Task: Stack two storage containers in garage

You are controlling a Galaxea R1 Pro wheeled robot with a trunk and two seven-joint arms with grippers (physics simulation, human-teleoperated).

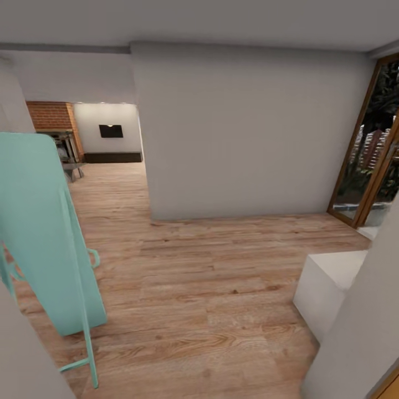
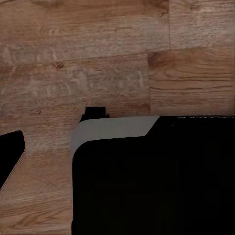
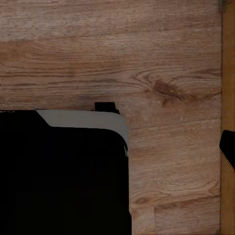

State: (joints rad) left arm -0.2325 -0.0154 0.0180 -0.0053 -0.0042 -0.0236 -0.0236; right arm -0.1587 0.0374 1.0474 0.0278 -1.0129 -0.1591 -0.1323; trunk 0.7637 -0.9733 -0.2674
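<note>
The two storage containers are out of view, and so is the garage. Beyond an opening at the far left of the head view lies the living room (image 1: pixel 105 166), with its brick fireplace (image 1: pixel 52 116) and a dark wall TV (image 1: pixel 111 131). I stand on light wood plank flooring (image 1: pixel 210 277) in a passage. Both wrist views look straight down at these planks and at my black base (image 2: pixel 156 181) (image 3: pixel 63 176). Nothing is held in either of them.
A tall teal folded frame (image 1: pixel 50 238) leans close at my left. A grey wall block (image 1: pixel 249 133) stands ahead, a low white block (image 1: pixel 327 282) is near on the right, and a wood-framed glass door (image 1: pixel 371 155) is at the far right. Open floor runs ahead and left.
</note>
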